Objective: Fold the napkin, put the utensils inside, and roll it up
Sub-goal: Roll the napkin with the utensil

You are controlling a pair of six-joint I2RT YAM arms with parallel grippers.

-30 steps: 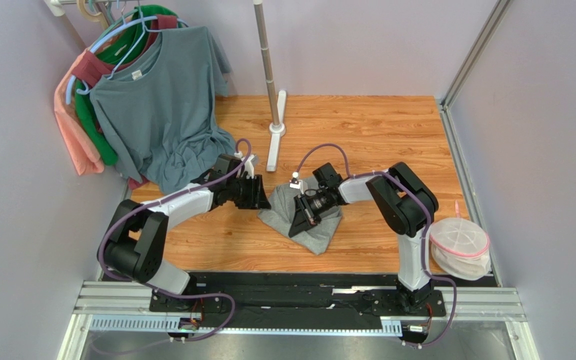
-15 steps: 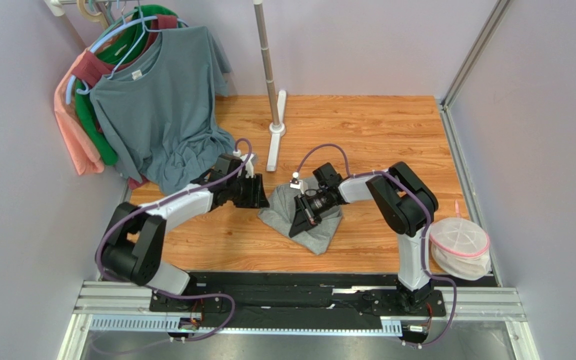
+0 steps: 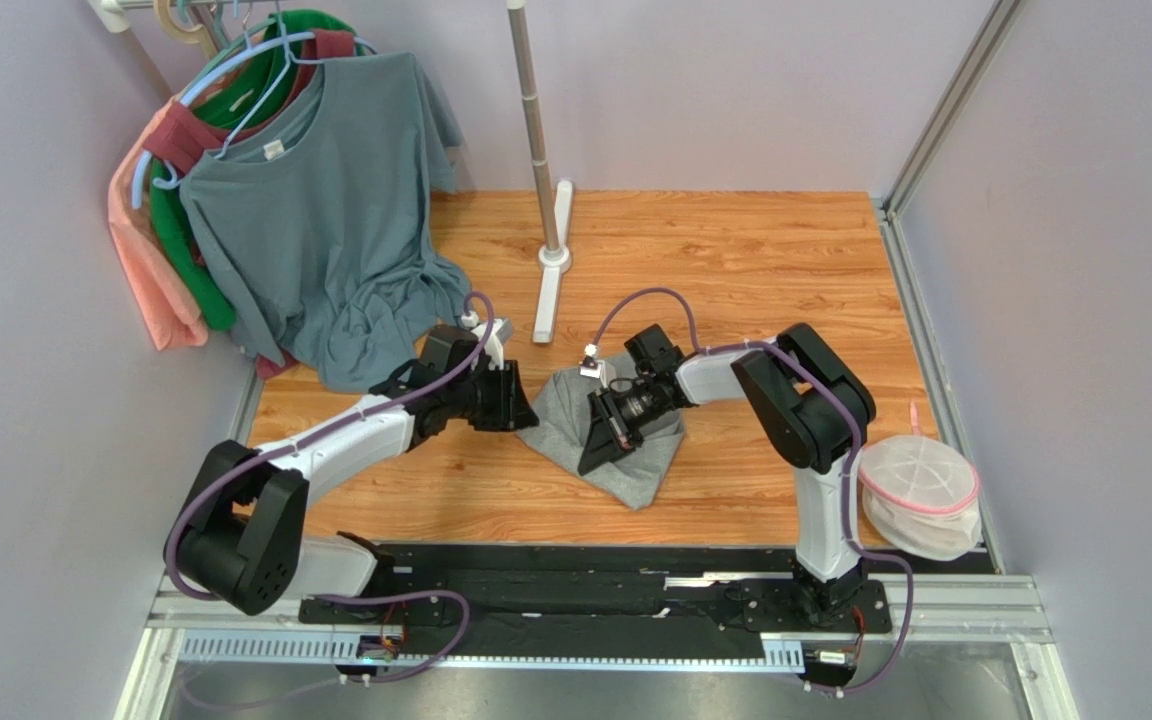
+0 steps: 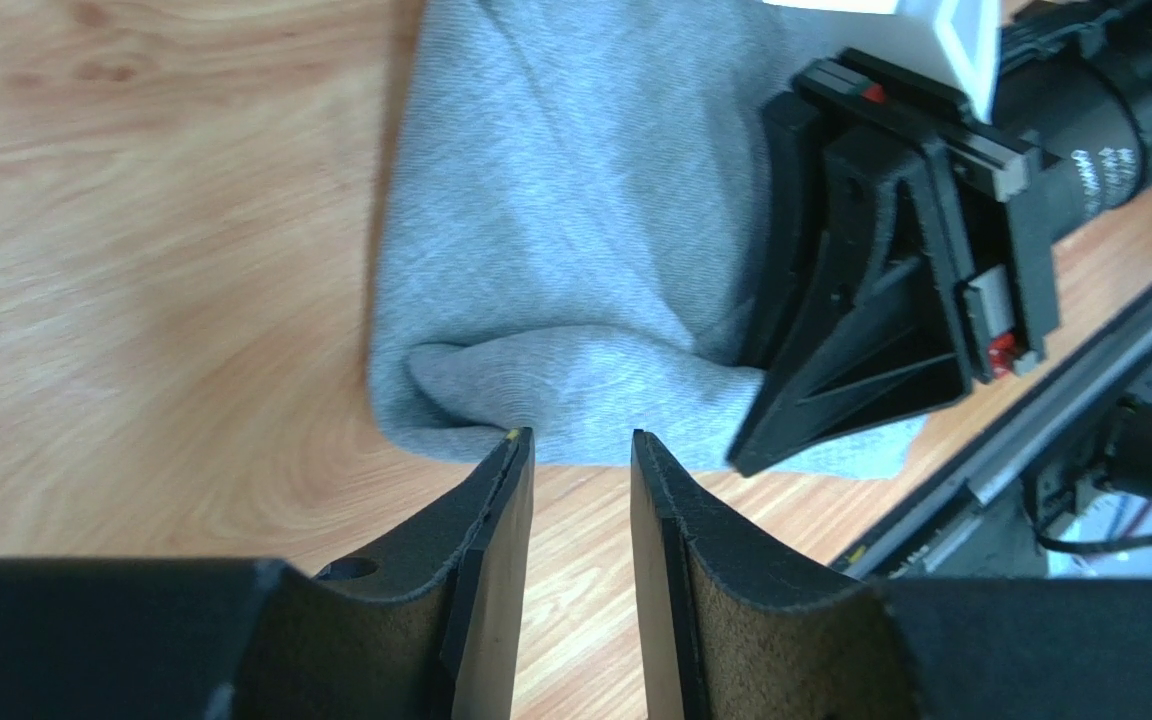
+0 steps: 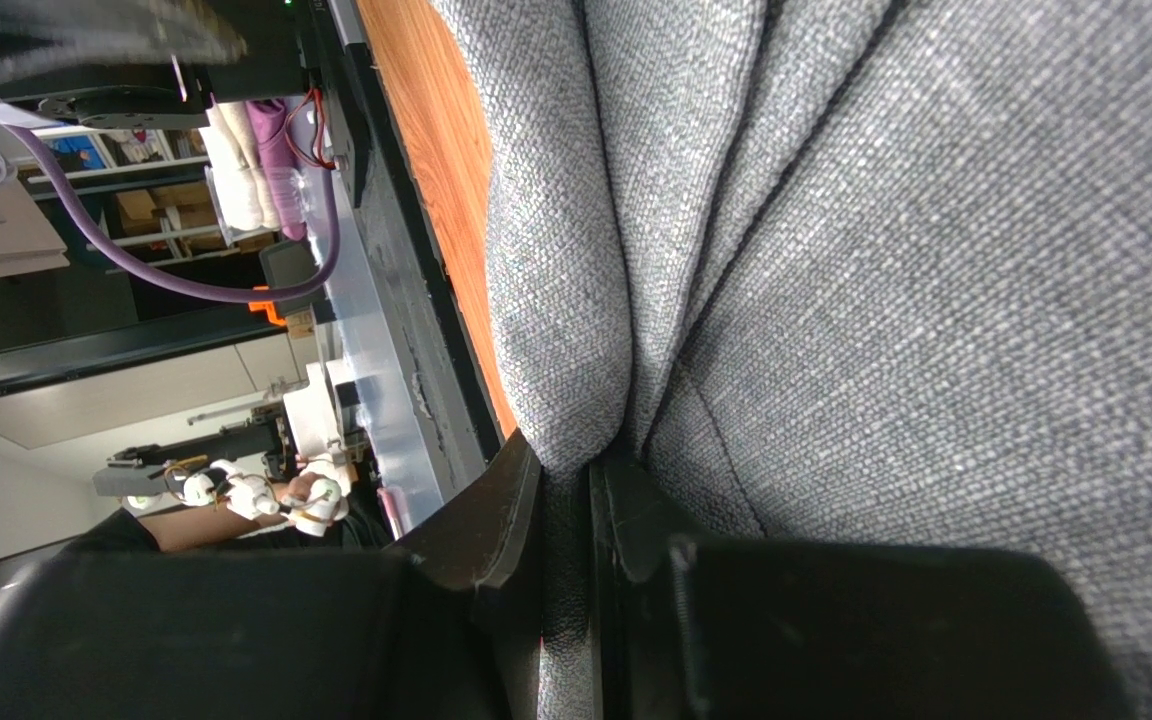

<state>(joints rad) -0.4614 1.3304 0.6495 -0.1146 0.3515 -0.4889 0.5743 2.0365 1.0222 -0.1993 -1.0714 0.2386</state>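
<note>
one grey napkin (image 3: pixel 630 468) lies bunched mid-way along the table (image 3: pixel 748 270), toward its near edge. two grippers attend: the right gripper (image 5: pixel 569 459) pinches a fold; the left gripper (image 4: pixel 579 444), jaws narrowly apart and empty, sits at its hem.

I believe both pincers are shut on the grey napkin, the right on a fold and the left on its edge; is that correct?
Not quite: the left wrist view shows the left pincer open, its gap empty beside the edge of the napkin. The right pincer is indeed shut on a fold.
</note>
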